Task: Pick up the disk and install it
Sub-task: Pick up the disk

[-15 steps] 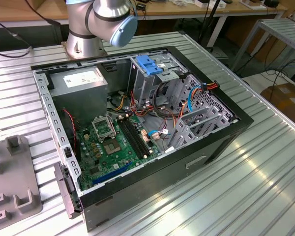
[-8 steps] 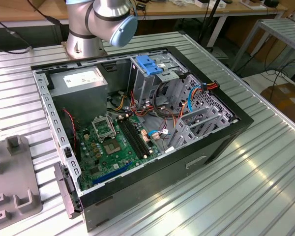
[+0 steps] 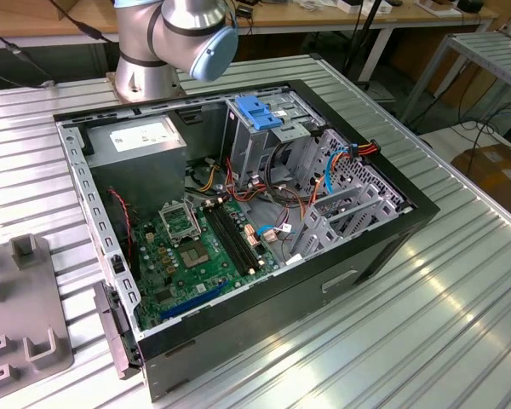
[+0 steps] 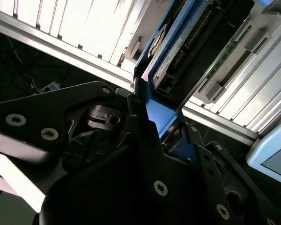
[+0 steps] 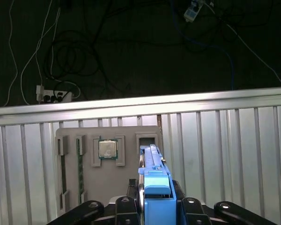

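At the exterior view's left edge, a grey tray [image 3: 30, 341] with upright slots lies on the ribbed metal table [image 3: 443, 341]. The first wrist view looks down on what is likely the same tray [image 5: 126, 173], close to the table's edge. The disk [image 5: 154, 187] stands on edge over it, in line with a narrow slot. I cannot tell whether it rests in the slot or has been lifted clear.

The gripper [image 5: 156, 207] has its two fingers closed on the disk's blue frame, one on each flat side. The second wrist view shows the same hold, with the gripper [image 4: 160, 117] shut on the blue plastic and the disk [image 4: 178, 51] reaching away from it, connector end showing. Holding it by the frame probably spares the metal body and the connectors. Keeping it upright suits a slot that lets it out edgewise.

To the right in the exterior view, the open computer case [image 3: 324, 290] lies on its side with the board exposed. Its metal cage at the far side carries a fixed blue latch [image 3: 257, 111]. The arm [image 3: 175, 38] rises behind it.

By count there is one disk, one tray, one square chip [image 5: 107, 149] in its own pocket of the tray, one case and one gripper.
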